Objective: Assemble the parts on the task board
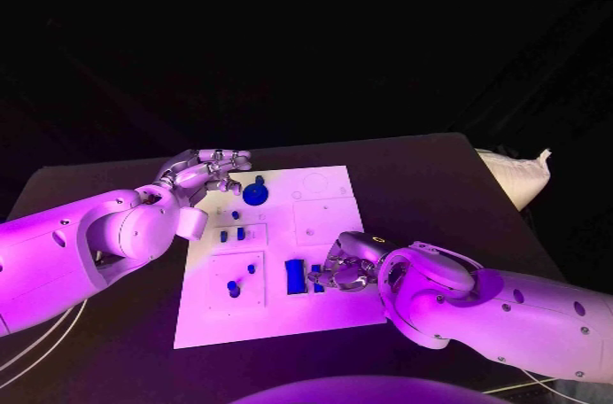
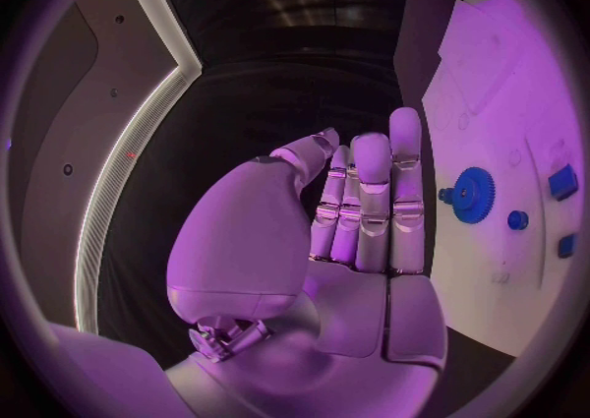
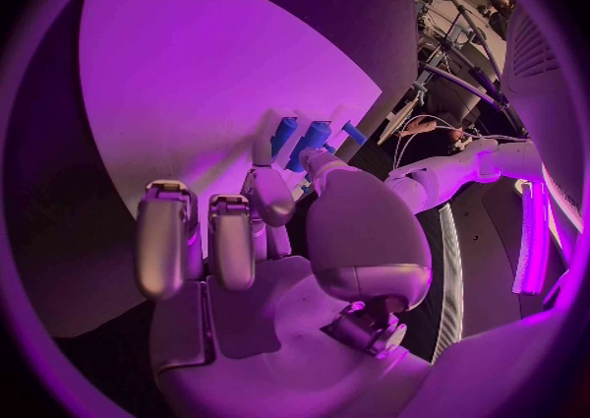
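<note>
The white task board (image 1: pixel 320 236) lies in the middle of the black table. A blue gear (image 1: pixel 256 192) sits near its far left corner, and small blue parts (image 1: pixel 231 235) stand further down it. My left hand (image 1: pixel 205 169) hovers at that corner just left of the gear (image 2: pixel 471 194), fingers straight and holding nothing (image 2: pixel 369 211). My right hand (image 1: pixel 343 267) hovers over the board's near right part. Its thumb and a finger are curled, holding nothing, near an upright blue part (image 3: pixel 314 141) that stands beside a tall blue block (image 1: pixel 295 275).
A white bag-like object (image 1: pixel 517 175) lies at the table's far right edge. Small blue pegs (image 2: pixel 517 219) and blocks (image 2: pixel 563 182) stand on the board between the two hands. Bare black table (image 1: pixel 422 174) surrounds the board.
</note>
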Robot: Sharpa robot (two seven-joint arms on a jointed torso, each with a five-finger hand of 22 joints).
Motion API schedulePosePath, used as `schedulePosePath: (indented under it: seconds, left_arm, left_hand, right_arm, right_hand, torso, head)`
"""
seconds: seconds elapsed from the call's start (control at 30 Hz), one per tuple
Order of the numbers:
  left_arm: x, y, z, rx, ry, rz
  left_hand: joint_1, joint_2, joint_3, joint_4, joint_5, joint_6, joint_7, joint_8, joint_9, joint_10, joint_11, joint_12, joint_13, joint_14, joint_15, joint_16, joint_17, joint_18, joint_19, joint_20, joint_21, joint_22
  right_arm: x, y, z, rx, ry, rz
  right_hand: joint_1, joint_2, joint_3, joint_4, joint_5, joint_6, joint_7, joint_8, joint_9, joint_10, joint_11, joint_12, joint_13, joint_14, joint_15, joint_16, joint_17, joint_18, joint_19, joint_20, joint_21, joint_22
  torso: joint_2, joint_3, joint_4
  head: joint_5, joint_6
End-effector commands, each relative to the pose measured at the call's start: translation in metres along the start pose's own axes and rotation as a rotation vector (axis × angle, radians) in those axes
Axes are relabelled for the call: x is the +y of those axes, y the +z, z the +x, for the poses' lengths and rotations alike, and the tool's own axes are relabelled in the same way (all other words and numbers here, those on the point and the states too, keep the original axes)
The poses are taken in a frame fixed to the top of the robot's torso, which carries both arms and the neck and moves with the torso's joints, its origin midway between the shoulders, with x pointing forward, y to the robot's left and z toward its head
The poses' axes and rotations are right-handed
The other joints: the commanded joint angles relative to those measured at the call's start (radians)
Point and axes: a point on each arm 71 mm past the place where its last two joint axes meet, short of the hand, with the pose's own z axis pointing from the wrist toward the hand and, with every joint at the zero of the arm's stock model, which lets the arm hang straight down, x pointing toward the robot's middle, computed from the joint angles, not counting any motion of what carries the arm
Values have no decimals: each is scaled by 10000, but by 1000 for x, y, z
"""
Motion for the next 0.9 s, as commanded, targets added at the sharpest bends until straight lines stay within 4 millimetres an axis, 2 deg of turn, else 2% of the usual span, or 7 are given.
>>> schedulePosePath:
  seconds: [0.03, 0.2, 0.3, 0.47, 0.53, 0.63, 0.9]
  left_arm:
    - [-1, 0, 2, 197, 49, 65]
    - [-1, 0, 1, 194, 53, 64]
    - [-1, 0, 1, 187, 55, 64]
    - [-1, 0, 1, 187, 56, 59]
    - [-1, 0, 1, 190, 55, 59]
    - [-1, 0, 1, 189, 55, 61]
    - [-1, 1, 1, 195, 54, 59]
  left_hand:
    - [16, 91, -56, 5, 8, -58, 2, 61, -14, -80, 2, 63, -13, -18, 29, 28, 10, 113, 75, -19, -40, -11]
    - [17, 102, -57, 7, 10, -69, 9, 62, -16, -93, 6, 69, -16, -21, 31, 26, -6, 113, 80, -18, -45, -15]
    - [17, 102, -57, 7, 10, -69, 9, 62, -16, -93, 6, 69, -16, -21, 31, 26, -6, 113, 80, -18, -45, -15]
    - [17, 102, -57, 7, 10, -69, 9, 62, -16, -93, 6, 69, -16, -21, 31, 26, -6, 113, 80, -18, -45, -15]
    - [17, 102, -57, 7, 10, -69, 9, 62, -16, -93, 6, 69, -16, -21, 31, 26, -6, 113, 80, -18, -45, -15]
    - [18, 105, -59, 8, 11, -76, 13, 61, -17, -101, 8, 71, -17, -23, 32, 24, -15, 113, 82, -17, -47, -16]
    - [18, 105, -59, 8, 11, -76, 13, 61, -17, -101, 8, 71, -17, -23, 32, 24, -15, 113, 82, -17, -47, -16]
  right_arm:
    - [2, -1, 0, -97, -226, -147]
    - [1, -2, -1, -162, -267, -171]
    - [0, -2, -1, -156, -318, -186]
    - [-1, -2, -1, -17, -439, -233]
    - [-1, -2, -1, 13, -489, -235]
    - [-3, -1, -1, 6, -608, -220]
    - [-5, 3, 0, -53, -764, -135]
  right_hand:
    - [-53, 69, -136, 48, -110, 63, -34, 12, 15, 74, -4, 58, 14, 838, -85, 51, 1469, -61, 124, -40, 66, 12]
    - [43, 87, -277, 66, -196, 63, -36, 10, 22, 74, -6, 66, 30, 839, -86, 53, 1475, -61, 123, -41, 68, 18]
    - [548, 135, -411, -170, -499, 57, -35, 5, 36, 65, -5, 59, 46, 839, -90, 51, 1476, -59, 117, -45, 61, 16]
    - [2016, 131, -375, -1137, -2714, -5, -12, -22, 57, -7, 4, -62, 18, 824, -84, 7, 1419, -44, 77, -47, 3, -43]
    - [2262, 115, -375, -1315, -2997, -12, -15, -27, 57, -20, 4, -84, 13, 823, -81, 2, 1415, -44, 72, -41, -2, -45]
    - [2474, 151, -382, -1466, -3229, -6, -15, -32, 54, -24, 4, -87, 18, 825, -77, 5, 1423, -46, 70, -35, -1, -36]
    - [2599, 214, -375, -1552, -3308, 10, -23, -32, 52, -12, -2, -42, 47, 830, -79, 19, 1448, -50, 76, -34, 12, -12]
  torso:
    - [-3, 3, -4]
    - [0, 5, -1]
    - [4, 4, -4]
    - [4, 1, 2]
    - [8, 2, 5]
    - [0, 2, 0]
    - [4, -3, 12]
  head:
    - [-1, -10]
    - [-4, -11]
    - [-4, -16]
    - [-13, -34]
    - [-5, -37]
    - [-1, -40]
    - [1, -56]
